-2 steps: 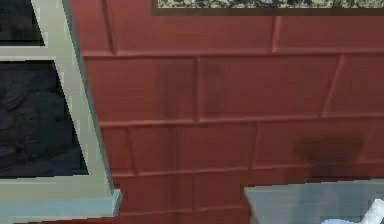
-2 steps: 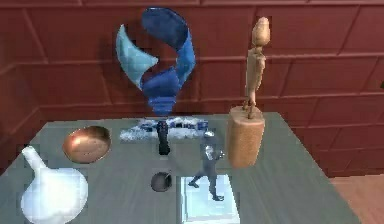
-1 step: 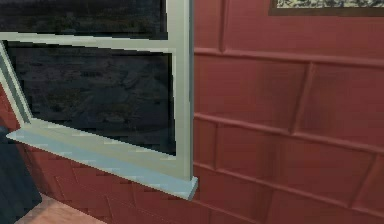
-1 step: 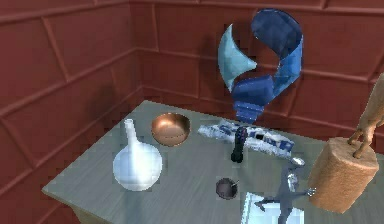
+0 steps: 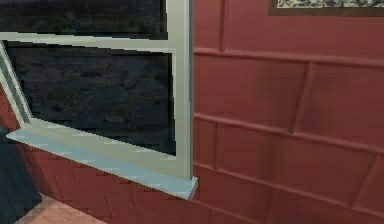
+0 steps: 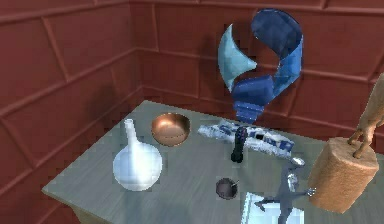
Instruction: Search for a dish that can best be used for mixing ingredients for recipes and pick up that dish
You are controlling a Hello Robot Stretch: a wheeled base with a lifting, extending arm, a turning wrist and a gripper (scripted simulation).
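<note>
On grey table (image 6: pixel 90 172), copper bowl (image 6: pixel 170 127), near white vase (image 6: pixel 136 165)

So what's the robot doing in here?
It is looking for a dish to mix things in. Straight ahead of it there is a window in a red wall. Out to its arm side there is a grey table, and a copper-coloured bowl sits on it near a white vase and a tall blue twisted sculpture. The bowl looks right for mixing, and it hasn't been picked up yet.
</note>
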